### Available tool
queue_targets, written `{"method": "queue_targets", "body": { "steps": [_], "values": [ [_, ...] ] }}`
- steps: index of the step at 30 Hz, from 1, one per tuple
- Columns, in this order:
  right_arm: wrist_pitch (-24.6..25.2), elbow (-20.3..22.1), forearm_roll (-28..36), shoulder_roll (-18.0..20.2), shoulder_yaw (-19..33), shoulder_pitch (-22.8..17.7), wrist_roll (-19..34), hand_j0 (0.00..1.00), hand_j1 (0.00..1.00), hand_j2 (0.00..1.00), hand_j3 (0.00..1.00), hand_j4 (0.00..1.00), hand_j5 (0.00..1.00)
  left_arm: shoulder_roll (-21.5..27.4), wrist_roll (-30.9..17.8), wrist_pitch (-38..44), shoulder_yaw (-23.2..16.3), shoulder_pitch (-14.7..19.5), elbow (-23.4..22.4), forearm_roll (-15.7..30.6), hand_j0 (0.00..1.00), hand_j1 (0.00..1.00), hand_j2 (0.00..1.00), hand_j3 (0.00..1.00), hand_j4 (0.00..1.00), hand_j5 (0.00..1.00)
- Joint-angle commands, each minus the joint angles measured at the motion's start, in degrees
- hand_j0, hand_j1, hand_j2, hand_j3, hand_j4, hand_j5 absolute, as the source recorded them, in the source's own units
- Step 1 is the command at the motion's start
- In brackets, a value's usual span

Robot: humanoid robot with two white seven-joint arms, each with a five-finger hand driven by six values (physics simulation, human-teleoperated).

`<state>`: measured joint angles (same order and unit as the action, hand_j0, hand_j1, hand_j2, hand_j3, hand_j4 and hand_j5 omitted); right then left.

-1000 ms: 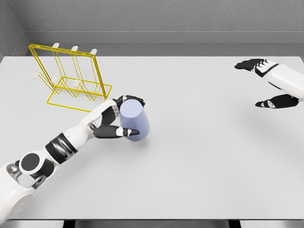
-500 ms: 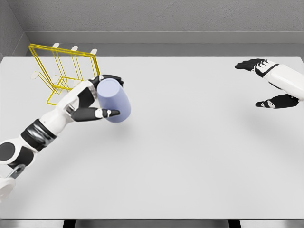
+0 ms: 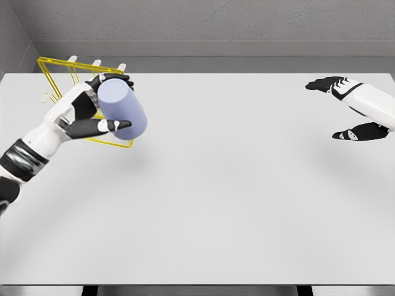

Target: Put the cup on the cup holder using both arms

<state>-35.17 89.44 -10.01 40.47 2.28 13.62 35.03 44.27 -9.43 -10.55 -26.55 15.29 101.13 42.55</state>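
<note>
A lavender cup [image 3: 121, 110] is held in the air, tilted, with my left hand [image 3: 92, 108] shut around it. It hangs directly in front of the yellow wire cup holder [image 3: 58, 77] at the table's far left, hiding much of the rack's right side. White-tipped pegs [image 3: 96, 62] stick up along the rack's top bar. My right hand [image 3: 345, 108] hovers at the far right edge of the table, fingers spread, holding nothing.
The white table [image 3: 234, 185] stretches between the two arms. A grey wall [image 3: 203, 24] runs along the back, and the table's front edge lies at the bottom of the view.
My left hand has carried the cup up and to the left, from the table's middle-left to in front of the rack. The right arm has not moved.
</note>
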Motion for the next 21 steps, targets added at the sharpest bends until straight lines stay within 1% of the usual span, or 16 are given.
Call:
{"method": "queue_targets", "body": {
  "steps": [1, 6, 8, 21],
  "values": [
    [0.2, -0.1, 0.4, 0.0, 0.0, 0.0, 0.0, 1.0, 1.0, 1.0, 1.0, 1.0, 1.0, 0.1, 0.0, 0.0, 0.4, 0.0, -1.3, 0.4, 0.71, 0.71, 0.71, 0.71, 0.71, 0.71],
    [0.2, 0.0, 0.4, 0.0, 0.0, 0.0, 0.0, 1.0, 1.0, 1.0, 1.0, 1.0, 1.0, 0.1, 0.0, 0.0, 0.4, 0.8, -3.0, 1.1, 0.71, 0.71, 0.71, 0.71, 0.71, 0.71],
    [0.2, 0.0, 0.4, 0.0, 0.0, 0.0, 0.0, 1.0, 1.0, 1.0, 1.0, 1.0, 1.0, 0.1, 0.0, 0.0, 1.1, 0.8, -3.7, 1.1, 0.71, 0.71, 0.71, 0.71, 0.71, 0.71],
    [0.2, 0.0, 0.4, 0.0, 0.0, 0.0, 0.0, 1.0, 1.0, 1.0, 1.0, 1.0, 1.0, 0.1, 0.1, 0.0, 1.6, 2.2, -4.6, 1.6, 0.71, 0.71, 0.71, 0.71, 0.71, 0.71]
  ]
}}
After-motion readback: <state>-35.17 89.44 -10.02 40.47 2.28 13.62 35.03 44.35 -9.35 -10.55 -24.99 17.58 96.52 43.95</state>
